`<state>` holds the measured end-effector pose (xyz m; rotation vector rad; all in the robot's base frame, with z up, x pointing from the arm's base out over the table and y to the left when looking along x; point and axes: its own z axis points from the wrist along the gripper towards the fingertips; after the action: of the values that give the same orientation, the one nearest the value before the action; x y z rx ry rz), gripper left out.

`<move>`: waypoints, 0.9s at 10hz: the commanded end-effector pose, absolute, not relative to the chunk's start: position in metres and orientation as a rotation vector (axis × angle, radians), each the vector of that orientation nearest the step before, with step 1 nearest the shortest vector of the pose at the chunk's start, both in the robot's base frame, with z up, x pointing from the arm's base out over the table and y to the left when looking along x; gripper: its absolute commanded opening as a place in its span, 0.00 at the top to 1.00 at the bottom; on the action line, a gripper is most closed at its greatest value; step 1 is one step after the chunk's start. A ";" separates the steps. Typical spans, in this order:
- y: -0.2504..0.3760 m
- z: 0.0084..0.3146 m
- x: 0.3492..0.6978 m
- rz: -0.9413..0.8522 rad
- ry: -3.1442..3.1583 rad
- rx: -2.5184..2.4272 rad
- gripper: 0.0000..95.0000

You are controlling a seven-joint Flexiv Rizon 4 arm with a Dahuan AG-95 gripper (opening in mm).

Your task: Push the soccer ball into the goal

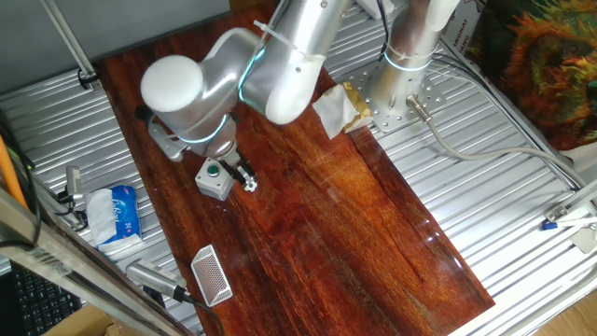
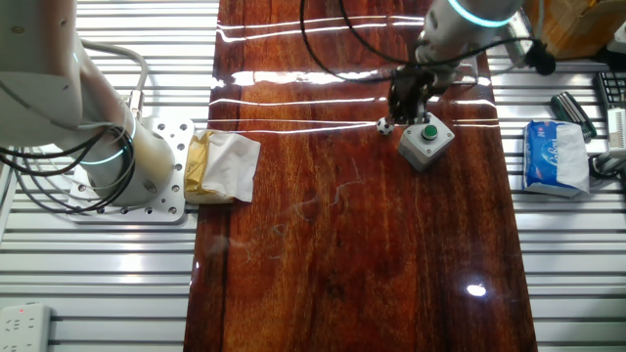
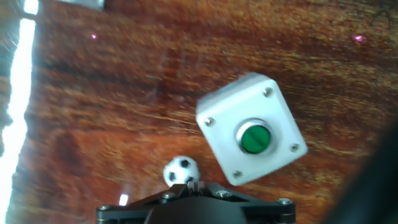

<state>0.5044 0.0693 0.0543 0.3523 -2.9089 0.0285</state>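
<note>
While the goal (image 1: pixel 211 275) shows in one view only, the fingers are plainly shut.

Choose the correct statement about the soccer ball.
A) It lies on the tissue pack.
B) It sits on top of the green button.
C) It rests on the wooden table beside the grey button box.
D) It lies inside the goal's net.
C: the soccer ball rests on the wooden table just beside the grey button box, far from the goal.

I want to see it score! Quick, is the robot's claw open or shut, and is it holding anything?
Gripper: shut. It holds nothing: the tiny black-and-white soccer ball lies free on the wooden table beside the grey box with a green button.
</note>
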 end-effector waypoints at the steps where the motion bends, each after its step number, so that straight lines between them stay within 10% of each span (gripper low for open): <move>1: 0.062 0.045 0.499 0.054 -2.915 0.390 1.00; 9: 0.077 0.019 0.504 0.021 -2.981 0.332 1.00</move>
<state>0.5031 0.0776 0.0196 0.3391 -2.9798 0.0231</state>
